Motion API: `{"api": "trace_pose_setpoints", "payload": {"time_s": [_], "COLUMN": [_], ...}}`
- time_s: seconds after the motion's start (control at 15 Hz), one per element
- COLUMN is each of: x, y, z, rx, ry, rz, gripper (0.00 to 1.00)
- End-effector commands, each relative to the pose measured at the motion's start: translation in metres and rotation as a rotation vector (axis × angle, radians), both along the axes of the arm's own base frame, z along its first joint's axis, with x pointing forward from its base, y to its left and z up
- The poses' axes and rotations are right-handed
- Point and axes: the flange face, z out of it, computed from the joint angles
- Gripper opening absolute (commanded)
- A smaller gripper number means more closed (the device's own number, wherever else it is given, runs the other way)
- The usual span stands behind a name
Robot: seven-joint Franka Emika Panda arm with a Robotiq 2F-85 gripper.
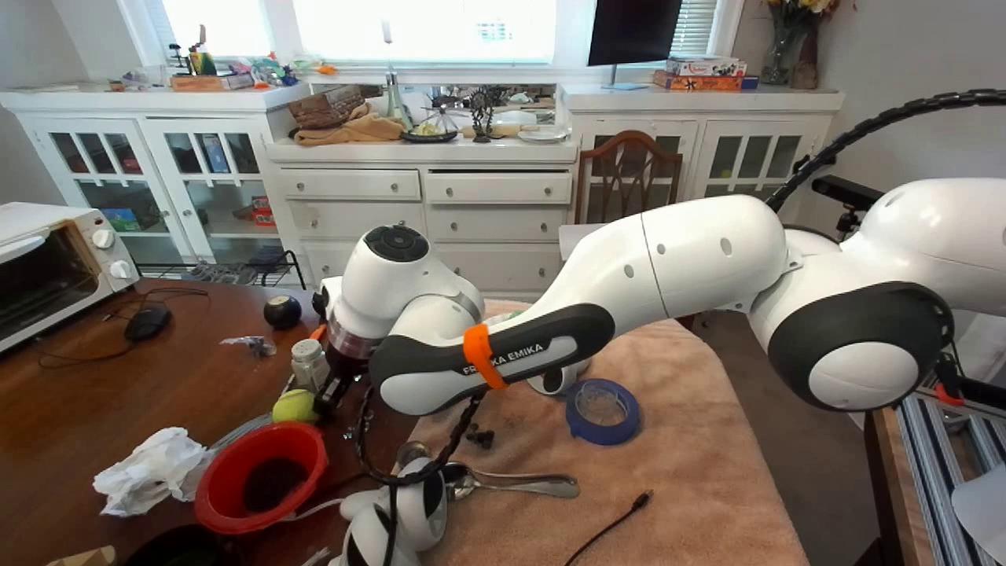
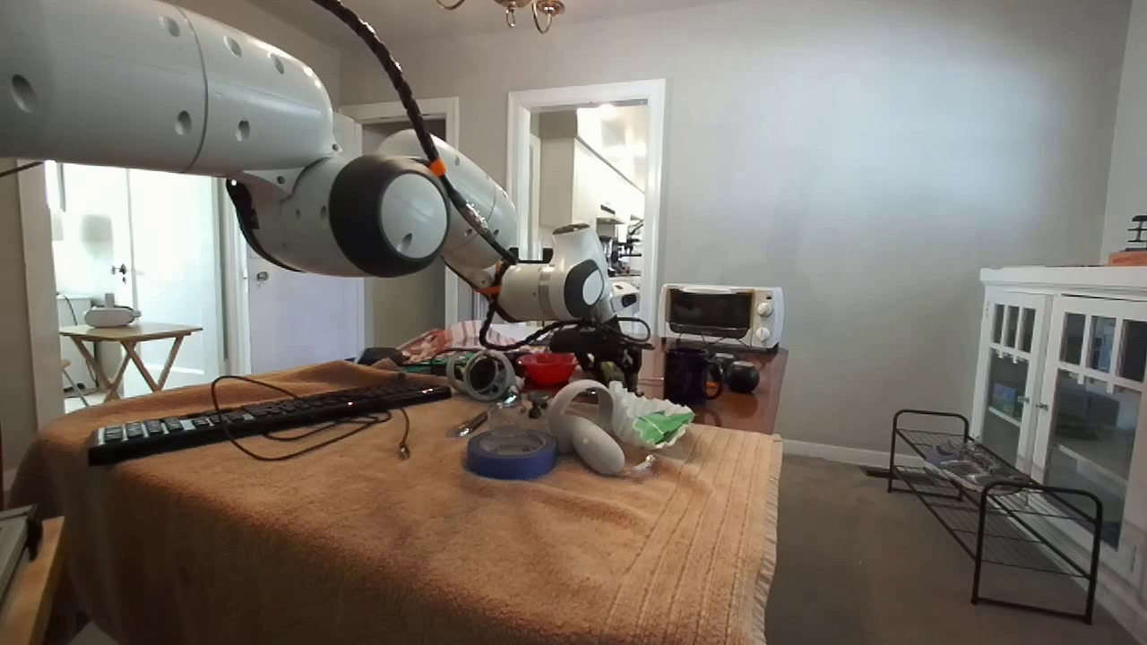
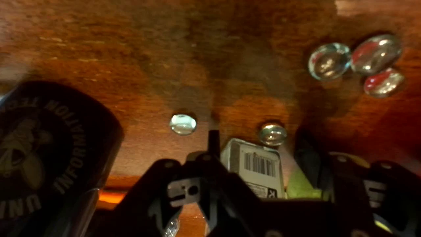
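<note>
My gripper (image 3: 258, 140) is open in the wrist view, low over the brown wooden table. A pale container with a barcode (image 3: 260, 164) shows between the fingers; contact cannot be told. A clear glass bead (image 3: 272, 134) lies at its end, and another bead (image 3: 183, 124) lies outside the left finger. A yellow-green tennis ball (image 3: 301, 187) is partly hidden by the right finger. In an exterior view the gripper (image 1: 334, 397) is beside the tennis ball (image 1: 295, 406) and a white-capped shaker (image 1: 309, 365). A black mug with lettering (image 3: 42, 158) stands left in the wrist view.
Several more beads (image 3: 330, 61) lie at the upper right of the wrist view. A red bowl (image 1: 216, 487) and crumpled white paper (image 1: 153, 472) are near the gripper. A blue tape roll (image 1: 603, 413) lies on a towel (image 1: 668, 487). A keyboard (image 2: 269, 419) and toaster oven (image 2: 721, 315) are farther off.
</note>
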Motion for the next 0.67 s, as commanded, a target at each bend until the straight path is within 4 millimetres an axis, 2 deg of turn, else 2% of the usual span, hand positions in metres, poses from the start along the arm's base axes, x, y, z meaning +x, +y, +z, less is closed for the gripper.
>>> {"api": "trace_pose_setpoints", "payload": {"time_s": [0.0, 0.13, 0.27, 0.33, 0.4, 0.47, 0.6], "x": [-0.003, -0.0032, -0.0026, -0.0025, -0.0022, -0.0022, -0.0014], "y": [0.0013, 0.0026, 0.0027, 0.0034, 0.0033, 0.0028, 0.0012], "z": [-0.0142, -0.0139, -0.0112, -0.0096, -0.0084, -0.0086, -0.0071], "rx": [0.027, 0.044, 0.058, 0.063, 0.065, 0.067, 0.072], "ry": [-0.034, -0.044, -0.026, -0.024, -0.02, -0.01, -0.001], "rz": [0.011, 0.006, -0.009, -0.008, -0.011, -0.019, -0.024], "gripper": [0.3, 0.13, 0.0, 0.21, 0.36, 0.37, 0.51]}}
